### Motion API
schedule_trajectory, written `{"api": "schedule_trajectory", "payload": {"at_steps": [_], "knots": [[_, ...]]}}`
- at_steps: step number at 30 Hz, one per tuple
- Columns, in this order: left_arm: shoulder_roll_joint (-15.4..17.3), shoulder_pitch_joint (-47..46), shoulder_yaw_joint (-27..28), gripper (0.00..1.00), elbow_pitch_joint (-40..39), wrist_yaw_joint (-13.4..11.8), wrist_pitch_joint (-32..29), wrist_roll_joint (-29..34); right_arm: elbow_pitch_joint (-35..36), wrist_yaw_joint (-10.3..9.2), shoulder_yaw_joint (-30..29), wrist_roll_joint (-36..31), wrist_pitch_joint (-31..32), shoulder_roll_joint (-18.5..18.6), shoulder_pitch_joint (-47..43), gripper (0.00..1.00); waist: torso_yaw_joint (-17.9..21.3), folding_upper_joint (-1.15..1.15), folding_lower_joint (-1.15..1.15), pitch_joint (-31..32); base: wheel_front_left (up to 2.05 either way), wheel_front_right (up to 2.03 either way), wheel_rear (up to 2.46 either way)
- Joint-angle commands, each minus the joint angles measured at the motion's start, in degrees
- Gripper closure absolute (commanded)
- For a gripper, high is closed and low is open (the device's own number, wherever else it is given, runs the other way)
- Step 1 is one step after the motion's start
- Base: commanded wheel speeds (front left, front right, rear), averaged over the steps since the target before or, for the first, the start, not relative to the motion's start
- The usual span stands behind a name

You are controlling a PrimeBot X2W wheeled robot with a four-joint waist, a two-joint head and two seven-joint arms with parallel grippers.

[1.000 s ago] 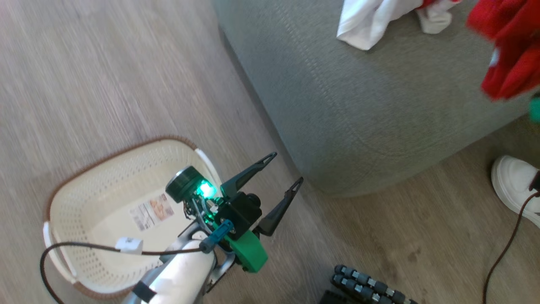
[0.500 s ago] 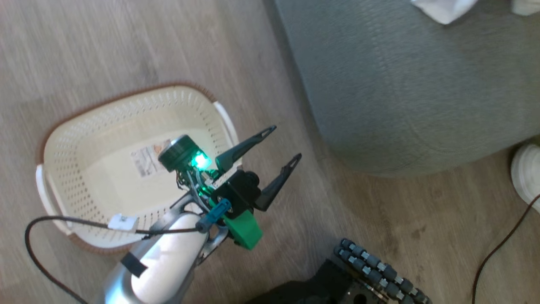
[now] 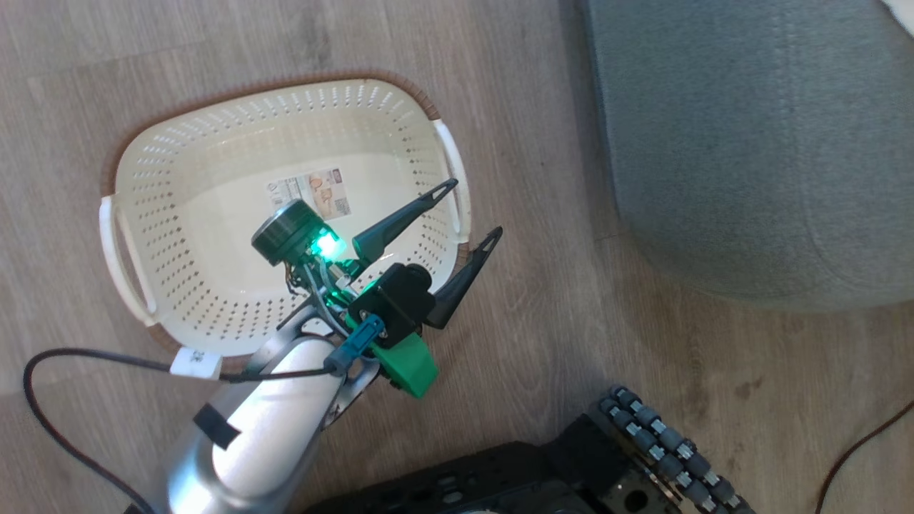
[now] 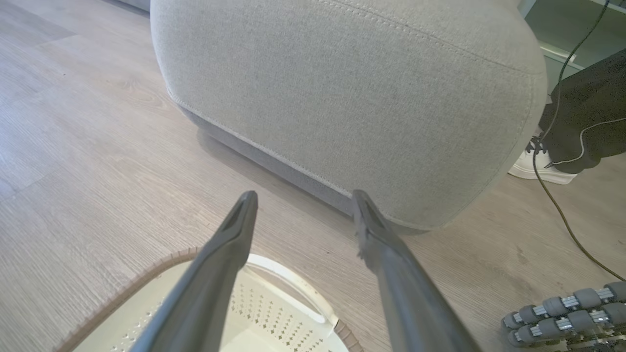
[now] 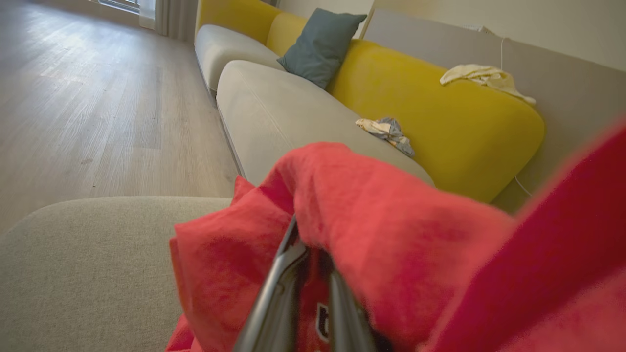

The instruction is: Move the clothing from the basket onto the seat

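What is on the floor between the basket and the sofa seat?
Nothing. In the head view, bare wood floor runs between the basket and the seat.

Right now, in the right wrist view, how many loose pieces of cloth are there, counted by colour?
Red cloth: 1
Patterned cloth: 1
Pale yellow cloth: 1
Total: 3
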State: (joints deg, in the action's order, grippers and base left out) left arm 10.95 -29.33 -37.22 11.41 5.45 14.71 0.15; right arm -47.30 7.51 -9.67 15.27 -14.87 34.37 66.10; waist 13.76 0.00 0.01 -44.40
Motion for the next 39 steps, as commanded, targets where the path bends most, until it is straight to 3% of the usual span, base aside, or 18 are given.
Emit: {"api": "schedule_trajectory", "payload": {"at_steps": [1,7,13,14,15,22,28,39], "knots": [[0.1,0.1,0.8,0.0,-1.6,-0.3,0.3,0.0,-1.4,-0.02,0.5,0.7,0.2,1.3,1.7,1.0,-0.8,0.0,-0.01,-0.7,0.0,0.0,0.0],[-0.3,-0.3,0.0,0.0,-0.7,-0.6,0.3,-0.1,-10.8,-0.02,4.5,1.9,0.9,-0.2,3.7,1.0,-1.8,0.0,-0.01,-1.4,0.0,0.0,0.0],[-0.3,-0.6,0.1,0.0,-0.5,-0.9,0.3,-0.6,-15.2,-0.02,7.6,3.7,0.6,-0.6,4.7,1.0,-1.8,0.0,-0.01,-1.0,0.0,0.0,0.0],[-0.3,-0.6,0.1,0.0,-0.5,-1.0,0.3,-0.7,-15.6,-0.02,7.9,3.7,0.4,-0.4,4.9,0.64,-1.7,0.0,-0.01,-0.8,0.0,0.0,0.0],[-0.4,-0.6,0.2,0.0,-0.5,-1.0,0.3,-0.7,-15.9,-0.02,8.2,3.6,0.3,-0.3,5.0,0.0,-1.6,0.0,-0.01,-0.6,0.0,0.0,0.0],[-0.9,-0.3,-0.6,0.0,-0.3,-1.2,0.3,-0.6,-17.2,-0.02,10.7,3.5,0.0,-0.7,4.7,0.0,-0.4,0.0,-0.01,2.0,0.0,0.0,0.0],[-2.7,0.5,-1.4,0.0,0.3,-1.0,0.3,-1.4,-17.4,-0.02,17.3,2.1,-0.1,-1.1,3.1,0.0,0.5,0.0,-0.01,6.7,0.0,0.0,0.0],[-5.8,3.8,-0.7,0.0,0.8,-1.0,0.3,-2.8,-13.7,-0.02,26.7,6.0,-0.1,-0.2,0.2,0.0,0.9,0.0,-0.01,16.2,0.0,0.0,0.0]]}}
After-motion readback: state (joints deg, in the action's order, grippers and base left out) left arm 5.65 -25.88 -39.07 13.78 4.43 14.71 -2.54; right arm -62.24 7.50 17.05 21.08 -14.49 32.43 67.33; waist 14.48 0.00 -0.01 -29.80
